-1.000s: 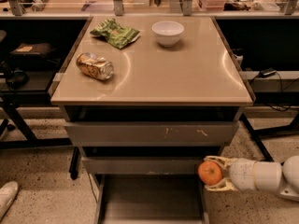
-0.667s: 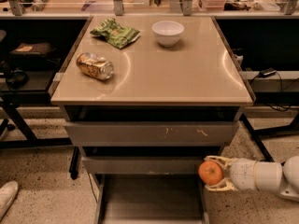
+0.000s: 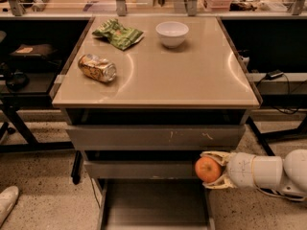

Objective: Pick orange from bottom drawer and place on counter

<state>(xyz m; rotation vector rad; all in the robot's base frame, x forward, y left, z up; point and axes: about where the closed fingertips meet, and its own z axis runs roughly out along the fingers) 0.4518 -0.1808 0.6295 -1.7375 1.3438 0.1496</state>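
I see speckled floor [image 3: 38, 186] around grey cabinet. Beige counter [image 3: 158, 80] carries white bowl [image 3: 172, 33] far centre, green packet [image 3: 118, 33] far left, crushed gold can [image 3: 97, 67] near left. Bottom drawer [image 3: 153, 205] stands open toward me, grey floor showing. Gripper [image 3: 207, 170] at right, level with middle drawer front [image 3: 139, 169], fingers clamped on orange [image 3: 208, 169]. Fruit is above tray's right wall, well below counter.
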